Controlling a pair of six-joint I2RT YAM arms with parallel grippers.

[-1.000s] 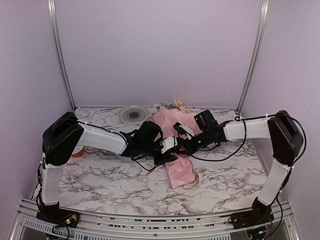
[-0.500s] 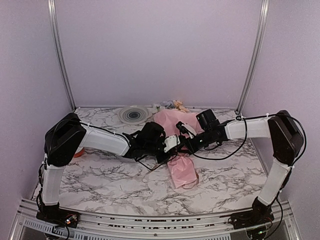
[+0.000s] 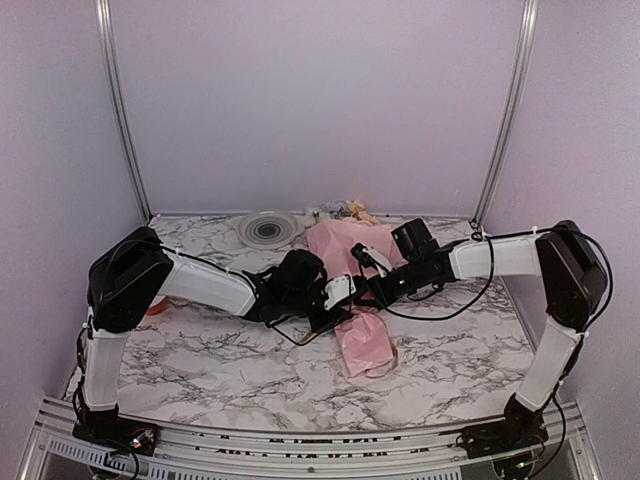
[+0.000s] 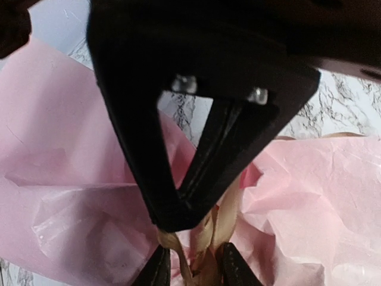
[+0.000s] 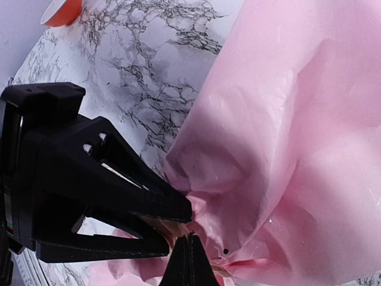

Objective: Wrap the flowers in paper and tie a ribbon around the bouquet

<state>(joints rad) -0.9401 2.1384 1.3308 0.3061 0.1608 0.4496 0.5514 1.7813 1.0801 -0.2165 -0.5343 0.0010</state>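
Observation:
The bouquet [image 3: 355,300] lies at mid-table, a pink paper [image 5: 297,119] cone with the flowers [image 3: 347,209] poking out at its far end. Both grippers meet at its narrow waist. My left gripper [image 4: 196,271] has its jaws part way apart, with tan ribbon [image 4: 225,217] strands running up between its fingers. My right gripper [image 5: 189,241] is shut, and the ribbon [image 5: 172,225] sits pinched at its tip. In the left wrist view the right gripper [image 4: 178,217] comes down as a black wedge. A ribbon [image 3: 384,366] loop trails by the cone's near end. The stems are hidden.
A round striped dish [image 3: 268,229] sits at the back left of the marble table [image 3: 220,350]. An orange-red spool [image 3: 155,305] lies behind the left arm, near the left wall. Lilac walls close in three sides.
The left wrist has shifted a little toward the bouquet's waist and settled beside the right gripper. The right arm and the bouquet have barely moved.

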